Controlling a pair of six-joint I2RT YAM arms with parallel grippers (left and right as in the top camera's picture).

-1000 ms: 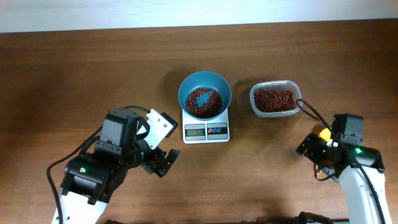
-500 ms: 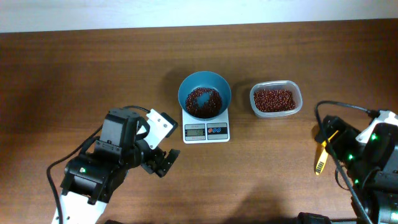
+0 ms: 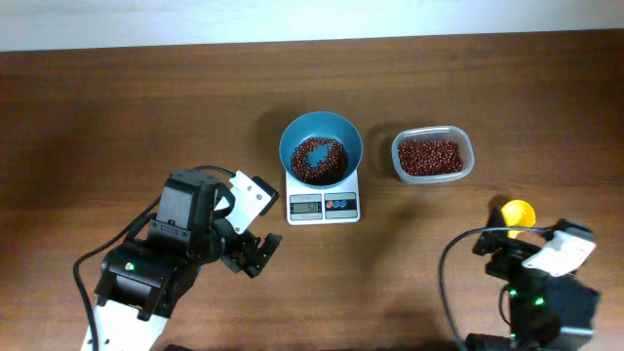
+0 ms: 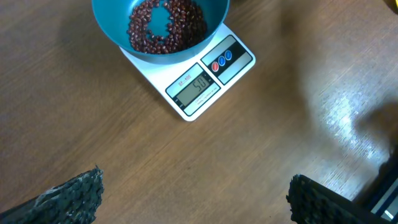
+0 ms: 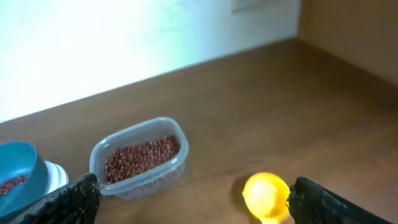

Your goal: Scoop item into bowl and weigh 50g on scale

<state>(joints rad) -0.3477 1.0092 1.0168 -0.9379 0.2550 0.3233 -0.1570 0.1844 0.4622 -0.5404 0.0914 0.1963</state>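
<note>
Both of my end effectors are hanging empty: the left end effector is holding its fingers wide apart above the table, and the right end effector is likewise spreading its fingers with nothing between them. The beans are lying as a loose heap inside the bowl, which is sitting on the scale near the middle of the table. The display is facing my left wrist camera and appears to be showing the target weight, though the digits are small. More beans are sitting in the clear tub, just to the right of the scale and apart from it. The yellow scoop is lying loose on the table ahead of my right end effector, between it and the tub; its handle is running toward me and out of view, so I cannot tell its long axis exactly. I am judging the weighing to be at or near completion. Should a correction be needed, my right arm is the nearer one to scoop and tub, with the bowl lying ahead and to its left.
</note>
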